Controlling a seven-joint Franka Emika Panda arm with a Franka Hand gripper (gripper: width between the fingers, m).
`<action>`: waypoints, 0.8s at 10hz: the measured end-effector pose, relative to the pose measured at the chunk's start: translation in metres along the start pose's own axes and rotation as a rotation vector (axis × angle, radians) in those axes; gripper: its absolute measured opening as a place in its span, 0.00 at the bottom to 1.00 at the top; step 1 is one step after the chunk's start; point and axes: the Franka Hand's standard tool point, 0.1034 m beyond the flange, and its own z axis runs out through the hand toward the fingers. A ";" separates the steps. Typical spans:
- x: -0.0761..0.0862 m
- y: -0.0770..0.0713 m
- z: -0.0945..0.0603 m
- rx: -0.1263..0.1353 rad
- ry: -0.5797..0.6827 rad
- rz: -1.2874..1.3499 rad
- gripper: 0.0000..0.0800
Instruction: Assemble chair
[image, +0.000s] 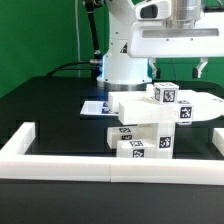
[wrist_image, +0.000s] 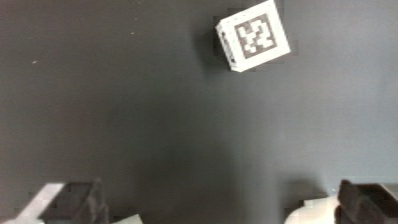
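One open pincer (wrist_image: 214, 205) above black table (wrist_image: 143, 120), one tagged white chair block (wrist_image: 254, 38) below, nothing gripped

White chair (image: 148, 125) blocks stacked behind the border rail (image: 100, 165) — perhaps touching.

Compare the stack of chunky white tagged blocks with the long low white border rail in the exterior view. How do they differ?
The stack of chunky white plastic chair blocks rises in layers; the long low white border rail lies flat in a single course. The blocks carry square black-and-white tags; the rail looks plain. The blocks sit inside the work area; the rail edges it. Both are white and rest on the black table.
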 end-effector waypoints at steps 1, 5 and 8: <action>-0.006 -0.001 0.008 0.001 0.016 -0.009 0.81; -0.010 -0.007 0.017 -0.007 0.061 -0.137 0.81; -0.009 -0.007 0.018 -0.010 0.069 -0.161 0.81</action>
